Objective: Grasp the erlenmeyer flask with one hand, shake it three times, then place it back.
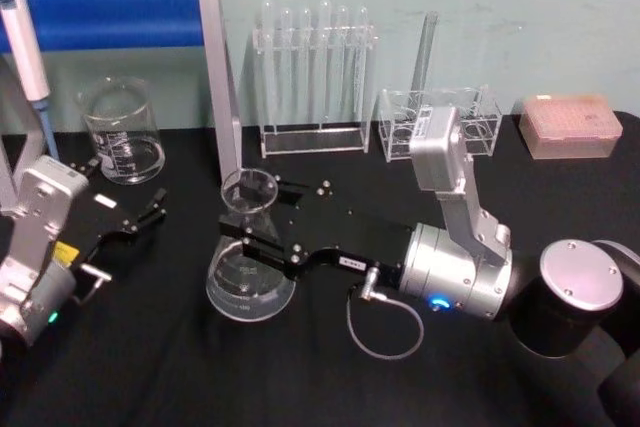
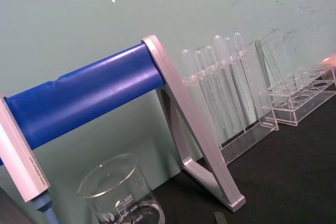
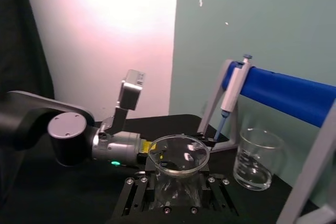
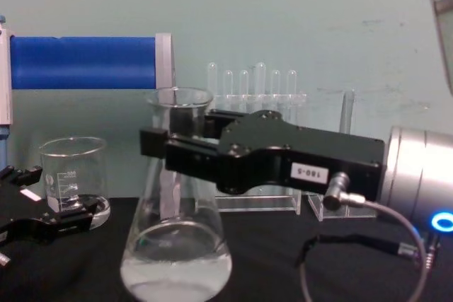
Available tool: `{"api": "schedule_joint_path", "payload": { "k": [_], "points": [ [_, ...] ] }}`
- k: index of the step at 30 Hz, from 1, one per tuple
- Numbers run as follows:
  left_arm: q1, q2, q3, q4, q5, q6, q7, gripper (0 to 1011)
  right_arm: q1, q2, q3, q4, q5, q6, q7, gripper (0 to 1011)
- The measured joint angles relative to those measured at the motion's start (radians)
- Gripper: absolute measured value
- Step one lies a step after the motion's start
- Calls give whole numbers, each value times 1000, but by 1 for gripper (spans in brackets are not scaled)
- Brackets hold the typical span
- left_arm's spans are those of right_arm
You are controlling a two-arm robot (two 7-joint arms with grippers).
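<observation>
The right arm comes in from the lower right of the head view. Its silver wrist sits low over the black table (image 1: 150, 367) and its black hand stretches towards centre frame. The right pincer (image 1: 257, 217) is clamped on the neck of the clear glass conical flask (image 1: 250, 282), one finger on each side just under the flared rim. The flask stands upright at centre with a little clear liquid in its wide base. I cannot tell whether the base touches the table. The left arm sits at the lower left edge. Its left pincer (image 1: 153, 207) has its fingers apart and holds nothing, lying left of the flask, in front of the beaker, and touching neither.

I count:
- one flask
- one straight-walled glass beaker (image 1: 122, 132) at upper left
- six thin test tubes (image 1: 305, 47) in a clear plastic rack (image 1: 315, 142) behind the flask
- one low clear rack (image 1: 482, 117) right of that, with a single long glass tube (image 1: 427, 52) standing in it
- one pink box (image 1: 570, 125) at upper right

A blue bar (image 1: 110, 15) on a silver stand crosses the upper left, and one pipette (image 1: 22, 42) hangs from it. The stand's leg (image 1: 222, 87) comes down just behind the flask's rim. The right arm's silver link covers part of the low rack.
</observation>
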Motion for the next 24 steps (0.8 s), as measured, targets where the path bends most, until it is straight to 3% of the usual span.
{"api": "schedule_joint_path", "payload": {
  "k": [4, 10, 17, 18, 21, 24],
  "points": [
    [0, 0, 0, 0, 0, 0, 0, 1001, -4, 8, 16, 1, 4, -2, -44, 449],
    [0, 0, 0, 0, 0, 0, 0, 1001, -27, 20, 77, 1, -4, -4, -149, 449],
    [0, 0, 0, 0, 0, 0, 0, 1001, -79, 33, 188, -16, -35, -1, -296, 449],
    [0, 0, 0, 0, 0, 0, 0, 1001, -79, 33, 188, -16, -35, -1, -296, 449],
    [0, 0, 0, 0, 0, 0, 0, 1001, -114, 36, 248, -33, -48, 6, -365, 449],
    [0, 0, 0, 0, 0, 0, 0, 1001, -132, 37, 276, -42, -56, 11, -397, 449]
  ]
}}
